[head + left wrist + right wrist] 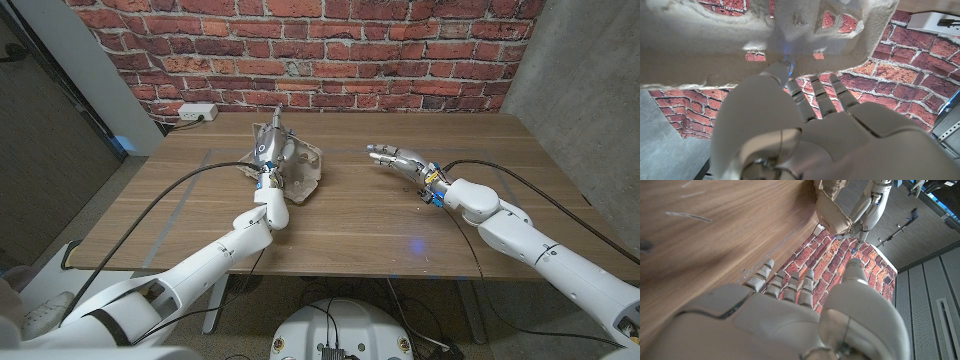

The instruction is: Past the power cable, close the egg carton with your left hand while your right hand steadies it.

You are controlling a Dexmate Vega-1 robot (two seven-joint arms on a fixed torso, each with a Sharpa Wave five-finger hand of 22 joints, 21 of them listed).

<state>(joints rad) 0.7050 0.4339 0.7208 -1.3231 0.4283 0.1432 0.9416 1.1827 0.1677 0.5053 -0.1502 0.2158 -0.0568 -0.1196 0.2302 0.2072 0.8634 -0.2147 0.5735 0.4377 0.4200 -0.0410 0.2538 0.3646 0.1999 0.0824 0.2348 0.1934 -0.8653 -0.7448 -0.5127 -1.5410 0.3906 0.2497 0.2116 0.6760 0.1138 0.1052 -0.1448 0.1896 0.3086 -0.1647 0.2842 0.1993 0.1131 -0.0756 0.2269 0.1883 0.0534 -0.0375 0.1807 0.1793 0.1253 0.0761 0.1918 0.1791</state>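
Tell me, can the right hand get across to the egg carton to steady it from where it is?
Probably yes. The right hand hovers open over bare table, apart from the egg carton, with nothing lying between them. The left hand is already at the carton's lid.

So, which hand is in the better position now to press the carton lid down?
The left. The left hand is already at the egg carton, fingers against its raised lid. The right hand hovers open, well apart from the carton, touching nothing.
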